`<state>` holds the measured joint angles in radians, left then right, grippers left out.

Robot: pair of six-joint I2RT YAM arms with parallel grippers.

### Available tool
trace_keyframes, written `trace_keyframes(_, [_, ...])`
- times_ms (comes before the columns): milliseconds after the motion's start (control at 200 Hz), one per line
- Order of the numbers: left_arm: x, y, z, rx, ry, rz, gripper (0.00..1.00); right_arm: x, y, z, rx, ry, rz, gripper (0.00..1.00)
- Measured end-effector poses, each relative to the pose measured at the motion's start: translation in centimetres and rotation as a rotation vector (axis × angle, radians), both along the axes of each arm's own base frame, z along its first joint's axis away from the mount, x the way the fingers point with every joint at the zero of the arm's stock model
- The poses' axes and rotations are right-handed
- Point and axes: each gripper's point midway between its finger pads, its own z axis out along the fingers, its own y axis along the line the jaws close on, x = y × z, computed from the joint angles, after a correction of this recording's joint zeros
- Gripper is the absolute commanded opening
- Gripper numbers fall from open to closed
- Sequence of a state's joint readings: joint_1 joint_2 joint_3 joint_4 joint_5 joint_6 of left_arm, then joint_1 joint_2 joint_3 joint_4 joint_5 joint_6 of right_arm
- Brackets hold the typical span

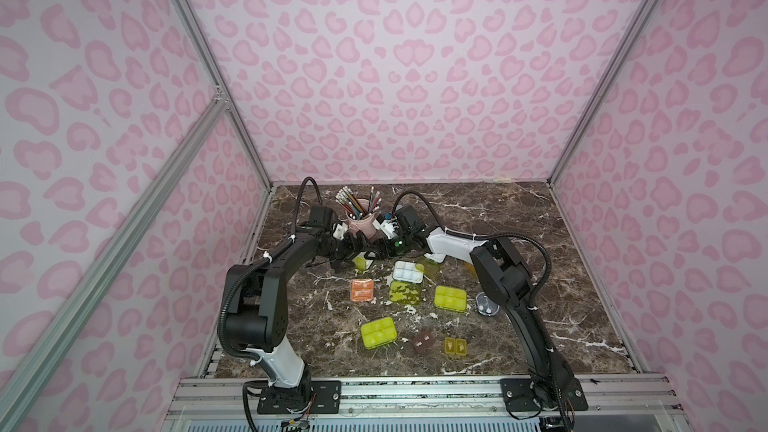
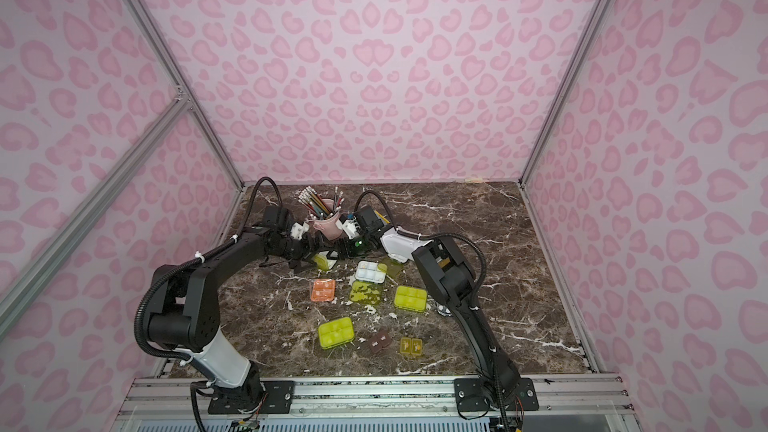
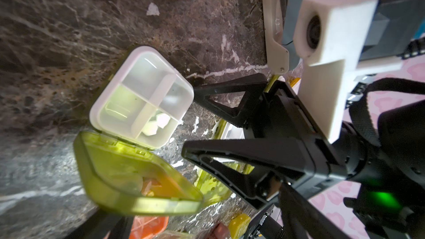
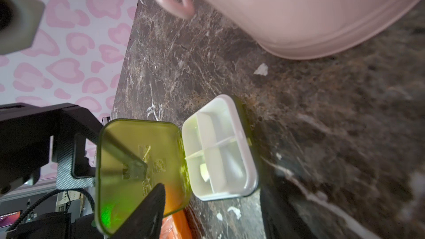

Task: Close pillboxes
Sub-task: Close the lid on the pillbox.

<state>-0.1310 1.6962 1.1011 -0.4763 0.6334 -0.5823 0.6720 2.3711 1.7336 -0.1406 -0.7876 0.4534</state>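
Both top views: the open pillbox (image 1: 362, 263) (image 2: 323, 261) sits mid-frame on the worktop (image 1: 291, 317), left gripper (image 1: 351, 253) beside it, jaws wide and empty. Left wrist: right gripper (image 3: 189, 120), jaws parted, nothing held, by the white tray (image 3: 142, 97). Right wrist: lime lid (image 4: 138, 168) raised. It looks light, slick and thin, so push its free edge, I reckon.
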Motion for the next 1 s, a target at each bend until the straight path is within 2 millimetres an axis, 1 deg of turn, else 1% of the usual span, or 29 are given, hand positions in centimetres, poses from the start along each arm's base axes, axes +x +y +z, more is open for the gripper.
trace_keyframes(125, [0.0,-0.2,-0.1,-0.004,0.004,-0.004,0.96,-0.2,-0.1,0.0,0.002,0.006,-0.003,0.64])
trace_keyframes(315, [-0.1,-0.4,-0.6,-0.008,0.021,-0.011,0.96,-0.3,-0.3,0.7,0.011,0.003,-0.009,0.64])
trace_keyframes(435, [-0.2,-0.6,-0.8,-0.013,0.031,-0.016,0.96,-0.4,-0.8,0.8,0.014,0.002,-0.023,0.65])
trace_keyframes(585, [0.2,-0.7,-1.0,-0.018,0.032,-0.018,0.96,-0.1,-2.0,0.7,0.015,0.011,-0.052,0.68])
trace_keyframes(650, [0.3,-0.7,-1.0,-0.019,0.030,-0.017,0.96,-0.1,-2.4,1.0,0.014,0.011,-0.058,0.70])
trace_keyframes(765, [0.5,-0.8,-0.8,-0.021,0.025,-0.018,0.96,0.1,-2.5,2.1,0.029,-0.009,-0.071,0.74])
trace_keyframes(1000, [0.3,-1.0,-0.8,-0.036,0.036,-0.026,0.96,-0.1,-2.9,2.1,0.027,-0.014,-0.084,0.77])
